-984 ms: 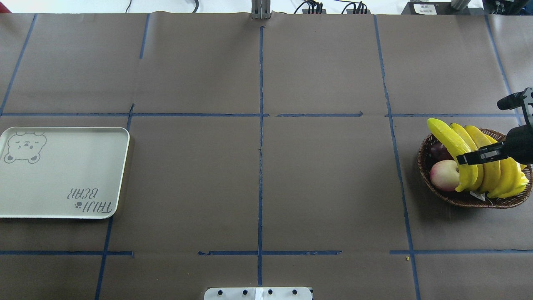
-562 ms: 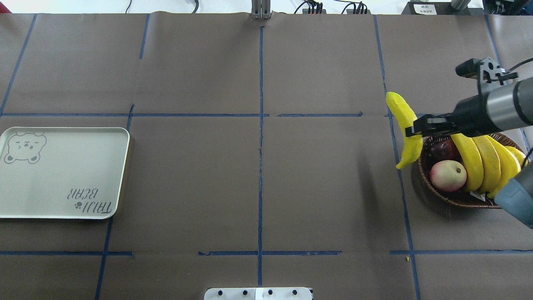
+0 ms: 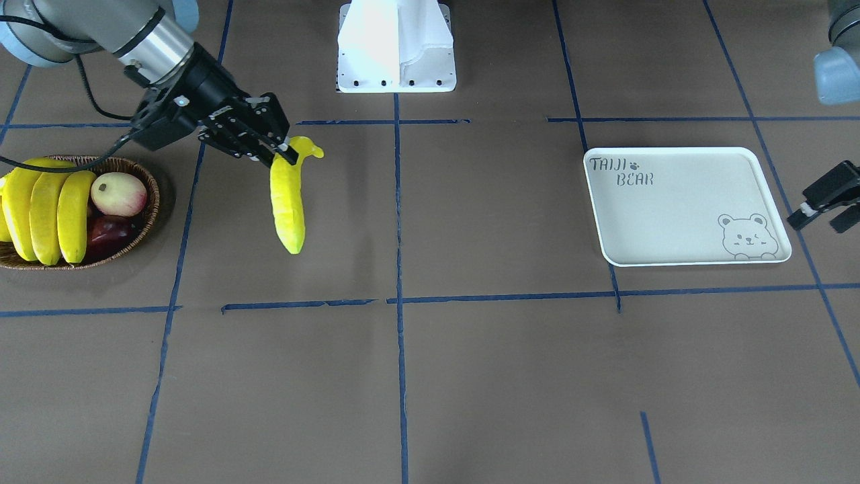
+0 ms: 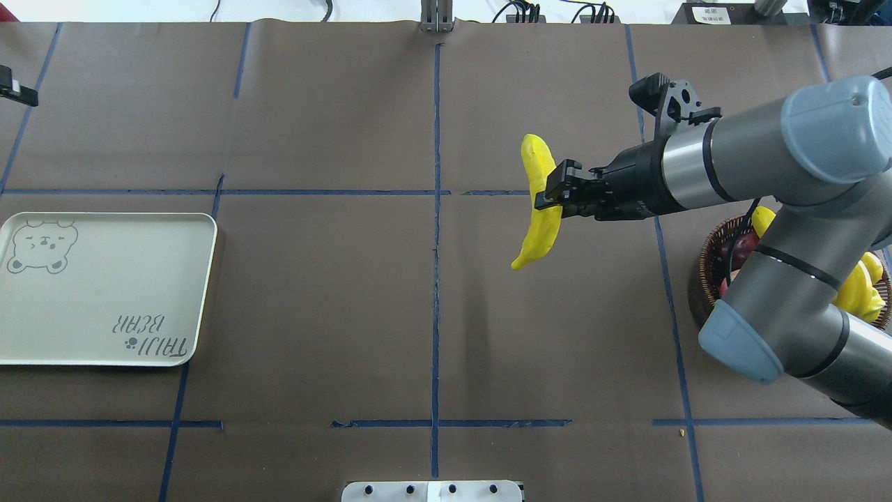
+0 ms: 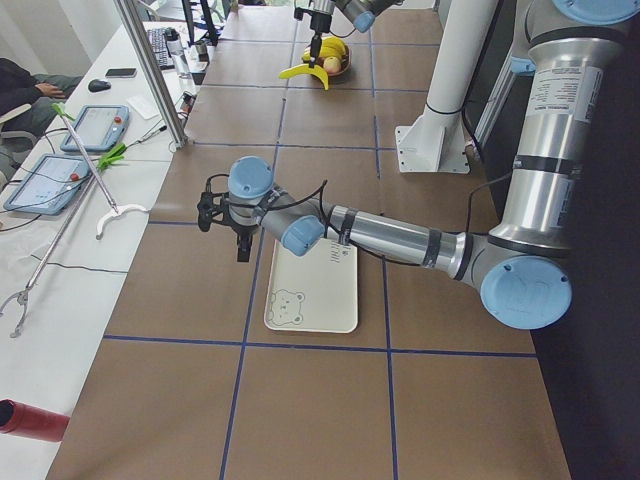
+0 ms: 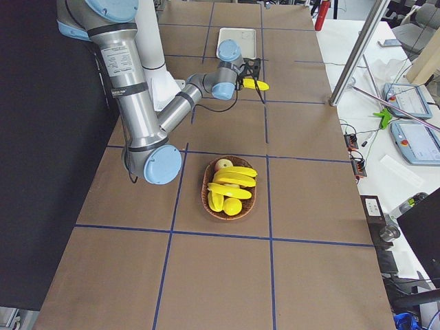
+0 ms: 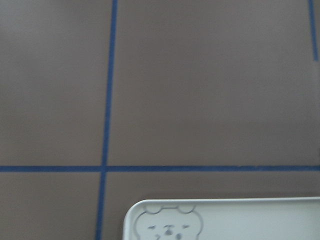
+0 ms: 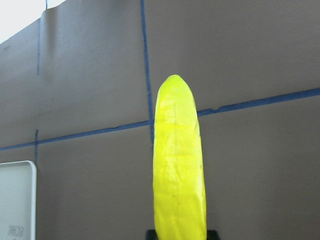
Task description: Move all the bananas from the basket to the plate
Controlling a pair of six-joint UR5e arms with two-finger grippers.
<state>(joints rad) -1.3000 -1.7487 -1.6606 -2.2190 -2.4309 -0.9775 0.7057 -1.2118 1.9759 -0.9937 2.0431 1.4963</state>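
My right gripper (image 4: 552, 199) is shut on one yellow banana (image 4: 535, 209) near its stem and holds it above the table, right of the centre line; it also shows in the front view (image 3: 287, 202) and the right wrist view (image 8: 179, 170). Three more bananas (image 3: 47, 208) lie in the wicker basket (image 3: 154, 202), which my right arm largely hides in the overhead view (image 4: 705, 261). The white plate (image 4: 104, 289) sits bare at the table's left. My left gripper (image 3: 823, 208) hovers just beyond the plate's outer edge, its fingers apart and holding nothing.
A pink-white peach (image 3: 119, 193) and a dark red fruit (image 3: 111, 232) share the basket. The robot's white base (image 3: 396, 47) stands at the near-middle edge. Blue tape lines cross the brown table cover. The left wrist view shows the plate's bear corner (image 7: 225, 220).
My right gripper has lifted one banana out of the basket and carried it left towards the table's middle. My left gripper has come into the overhead view at the far left edge.
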